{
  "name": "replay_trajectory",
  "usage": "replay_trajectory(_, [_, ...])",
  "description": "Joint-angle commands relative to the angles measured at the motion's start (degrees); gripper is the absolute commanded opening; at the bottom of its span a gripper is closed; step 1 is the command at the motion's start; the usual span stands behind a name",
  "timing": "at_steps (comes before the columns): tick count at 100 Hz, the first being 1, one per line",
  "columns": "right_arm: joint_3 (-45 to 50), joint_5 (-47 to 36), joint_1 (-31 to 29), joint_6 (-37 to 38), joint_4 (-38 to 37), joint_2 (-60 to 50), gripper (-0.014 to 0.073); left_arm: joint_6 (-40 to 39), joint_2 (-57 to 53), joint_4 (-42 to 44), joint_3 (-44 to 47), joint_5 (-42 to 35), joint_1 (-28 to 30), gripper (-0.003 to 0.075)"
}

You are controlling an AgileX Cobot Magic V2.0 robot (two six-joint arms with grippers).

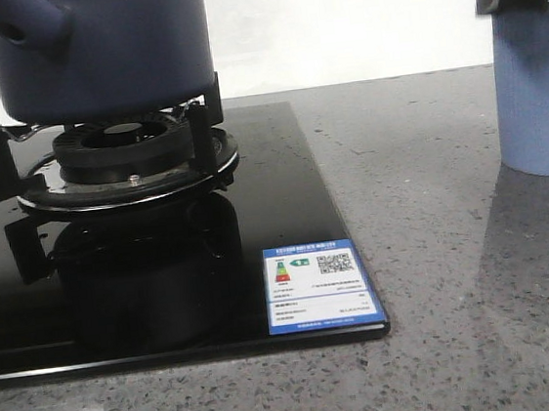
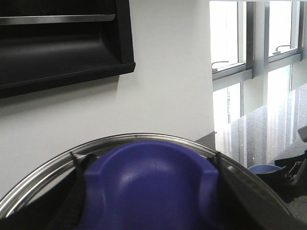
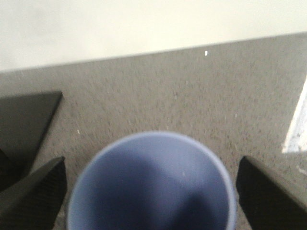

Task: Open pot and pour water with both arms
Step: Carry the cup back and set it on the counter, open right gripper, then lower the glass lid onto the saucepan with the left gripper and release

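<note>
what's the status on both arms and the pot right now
Left pincer clamped on lid. Right pincer open around pale blue cup, fingers apart from it. Pot on burner. Nothing in the way.

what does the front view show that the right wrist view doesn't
Only the front view shows the pot sitting on the burner grate and the glossy black stove top's blue energy label.

Only the right wrist view looks down into the cup, showing its inside, and shows the right hand open, one finger on each side of the rim and neither touching it.

Both show the pale blue cup standing on the speckled grey counter, with a white wall behind.
</note>
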Motion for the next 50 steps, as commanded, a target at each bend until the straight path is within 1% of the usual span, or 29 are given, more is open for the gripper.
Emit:
replay_trajectory(1, [-1.65,3.17,-0.41,-0.03,-4.50,-3.85,0.0652,-0.31,0.54,-2.36,-1.97,-2.67,-0.55,0.0250])
replay_trajectory(13, [-1.65,2.78,-0.41,-1.49,-4.50,-7.45,0.0652,-0.31,1.91,-2.48,-1.97,-2.67,-0.55,0.0250])
replay_trajectory(23, [-1.80,-0.26,-0.41,-3.35,-4.50,-11.09,0.0648,-0.31,4.05,-2.48,-1.97,-2.96,-0.55,0.0250])
replay_trajectory(30, [-2.29,-2.58,-0.41,-4.47,-4.50,-14.22,0.0603,0.15,6.68,-2.38,-2.89,-3.28,-0.55,0.0250])
replay_trajectory(35, [-3.17,-4.29,-0.41,-4.71,-4.50,-16.22,0.0531,0.28,8.89,-2.00,-4.35,-3.28,-0.55,0.0250])
replay_trajectory(39, [-3.73,-6.12,-0.41,-4.71,-4.50,-17.89,0.0439,0.28,11.03,-2.04,-6.00,-3.17,-0.55,0.0250])
replay_trajectory(40, [-3.97,-6.49,-0.41,-4.71,-4.50,-18.42,0.0402,0.28,11.44,-2.04,-6.29,-3.07,-0.55,0.0250])
replay_trajectory(42, [-4.30,-7.68,-0.41,-4.71,-4.50,-18.94,0.0364,0.28,12.64,-2.04,-7.26,-3.08,-0.55,0.0250])
replay_trajectory(45, [-4.73,-9.51,-0.41,-4.71,-4.50,-20.18,0.0259,0.28,14.65,-2.04,-8.64,-2.96,-0.55,0.0250])
replay_trajectory(46, [-4.85,-10.44,-0.41,-4.71,-4.50,-20.44,0.0237,0.28,15.07,-2.04,-9.33,-2.85,-0.55,0.0250])
replay_trajectory(47, [-5.09,-10.93,-0.41,-4.71,-4.50,-20.95,0.0192,0.28,15.50,-2.04,-9.67,-2.88,-0.55,0.0250])
replay_trajectory(49, [-5.21,-12.31,-0.41,-4.71,-4.50,-21.43,0.0148,0.28,16.76,-2.04,-10.72,-2.88,-0.55,0.0250])
replay_trajectory(50, [-5.38,-12.76,-0.41,-4.71,-4.50,-21.91,0.0104,0.28,17.58,-2.04,-11.07,-2.76,-0.55,0.0250])
